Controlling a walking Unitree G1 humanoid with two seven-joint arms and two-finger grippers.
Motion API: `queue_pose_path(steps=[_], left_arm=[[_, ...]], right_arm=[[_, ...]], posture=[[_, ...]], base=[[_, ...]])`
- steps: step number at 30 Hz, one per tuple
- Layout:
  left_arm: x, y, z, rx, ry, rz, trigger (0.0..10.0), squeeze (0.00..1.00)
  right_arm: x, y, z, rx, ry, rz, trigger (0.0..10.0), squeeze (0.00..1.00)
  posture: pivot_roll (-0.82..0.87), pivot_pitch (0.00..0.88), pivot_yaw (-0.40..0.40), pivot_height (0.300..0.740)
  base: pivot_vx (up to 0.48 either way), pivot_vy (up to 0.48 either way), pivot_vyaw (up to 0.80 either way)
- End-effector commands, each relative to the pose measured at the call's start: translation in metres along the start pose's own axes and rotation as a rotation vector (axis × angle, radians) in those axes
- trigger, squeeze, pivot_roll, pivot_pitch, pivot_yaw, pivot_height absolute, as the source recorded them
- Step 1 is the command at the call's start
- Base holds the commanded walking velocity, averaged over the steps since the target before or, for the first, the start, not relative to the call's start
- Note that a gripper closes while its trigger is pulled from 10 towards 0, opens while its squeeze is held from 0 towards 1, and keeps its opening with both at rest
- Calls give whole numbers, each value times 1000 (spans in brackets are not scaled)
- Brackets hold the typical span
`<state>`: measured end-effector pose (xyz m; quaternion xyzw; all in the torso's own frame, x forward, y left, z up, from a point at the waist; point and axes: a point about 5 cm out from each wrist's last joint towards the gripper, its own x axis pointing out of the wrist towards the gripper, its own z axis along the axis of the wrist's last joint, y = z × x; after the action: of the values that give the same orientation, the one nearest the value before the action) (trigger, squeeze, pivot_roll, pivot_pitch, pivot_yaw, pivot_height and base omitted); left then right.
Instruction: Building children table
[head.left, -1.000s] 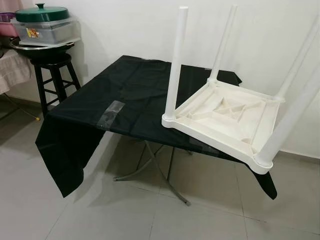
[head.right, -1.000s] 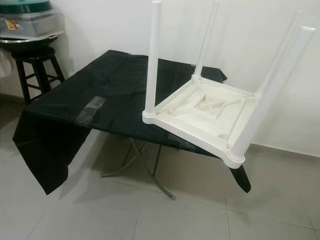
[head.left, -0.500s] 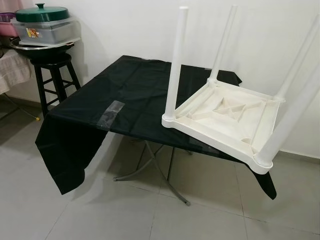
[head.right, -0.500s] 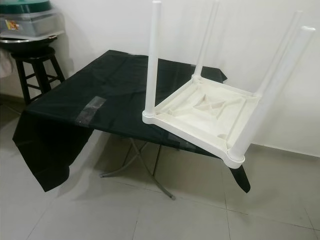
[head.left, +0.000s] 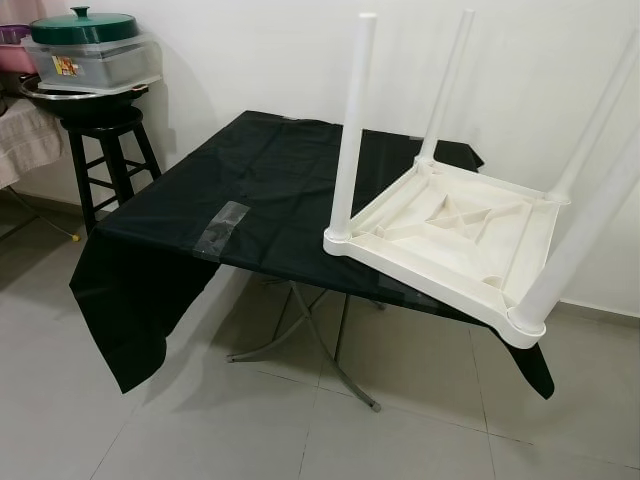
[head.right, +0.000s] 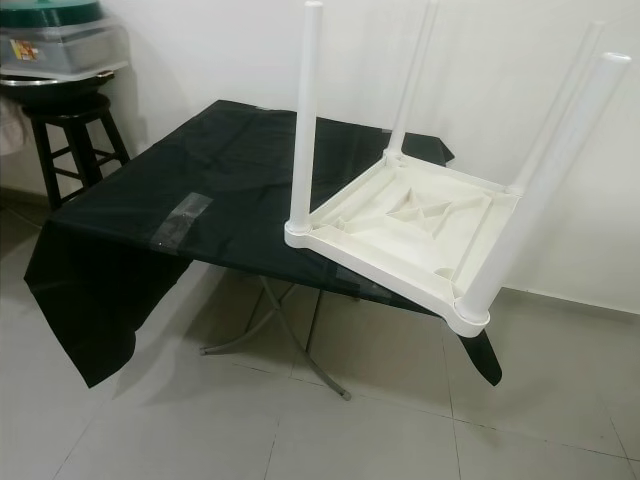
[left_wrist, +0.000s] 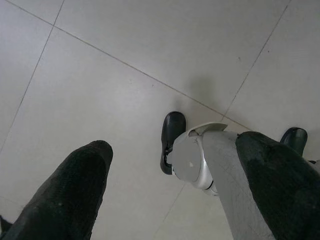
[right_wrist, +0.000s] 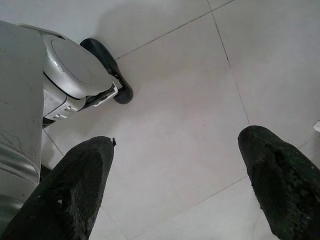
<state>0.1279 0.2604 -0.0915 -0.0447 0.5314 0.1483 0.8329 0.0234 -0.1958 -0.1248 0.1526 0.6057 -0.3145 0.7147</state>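
Note:
A white plastic children's table (head.left: 455, 245) lies upside down on the right end of a folding table draped in black cloth (head.left: 262, 190). Its four white legs (head.left: 351, 120) point up, and its near corner overhangs the cloth table's edge. My left gripper (left_wrist: 170, 185) hangs at my side, open, its fingers (left_wrist: 75, 190) wide apart over the floor tiles and my own leg and foot. My right gripper (right_wrist: 180, 180) hangs likewise, open, with nothing between its fingers (right_wrist: 280, 175).
A black wooden stool (head.left: 110, 150) at the far left carries a clear box with a green lid (head.left: 85, 45). The white wall stands behind the table. Grey tile floor (head.left: 300, 430) lies open in front. The folding table's metal legs (head.left: 320, 345) cross underneath.

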Motion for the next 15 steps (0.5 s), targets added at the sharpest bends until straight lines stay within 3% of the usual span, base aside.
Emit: queue_pose_path(steps=[1,15], left_arm=[[0,-2,-4,18,16,-9,10000,0],[0,-3,-4,17,16,-10,10000,0]], right_arm=[[-35,82,173,-760,-415,155,10000,0],[-35,81,173,-763,-414,154,10000,0]], posture=[[67,0,-88,740],[67,0,-91,740]], base=[[0,0,0],[0,0,0]])
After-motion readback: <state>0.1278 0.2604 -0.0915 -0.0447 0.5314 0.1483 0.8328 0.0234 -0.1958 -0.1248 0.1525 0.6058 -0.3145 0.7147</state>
